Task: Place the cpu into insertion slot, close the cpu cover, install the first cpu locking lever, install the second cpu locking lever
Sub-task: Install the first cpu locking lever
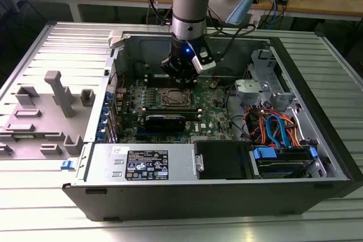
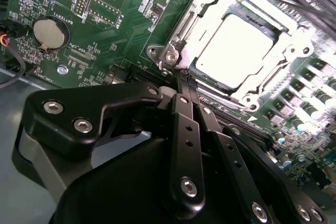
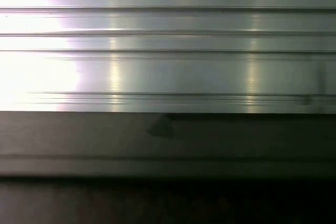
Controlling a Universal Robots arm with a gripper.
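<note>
In the second wrist view the cpu (image 2: pixel 241 48) lies flat in the insertion slot (image 2: pixel 197 72), its silvery top shining. The cpu cover (image 2: pixel 206 11) is folded down around it as a silver frame. My gripper (image 2: pixel 182 81) is shut, its black fingers (image 2: pixel 185 129) pressed together, and their tips are at the socket's corner by a silver hinge piece (image 2: pixel 170 56). I cannot tell whether they touch it. In the exterior view the gripper (image 1: pixel 180 77) hangs just above the far edge of the socket (image 1: pixel 173 99) on the green board.
The open computer case (image 1: pixel 317 191) surrounds the board, with a power supply (image 1: pixel 144 162) at the front and blue and orange cables (image 1: pixel 278 126) at the exterior view's right. A grey fixture tray (image 1: pixel 45 111) lies at the left. A coin battery (image 2: pixel 51 32) sits on the board.
</note>
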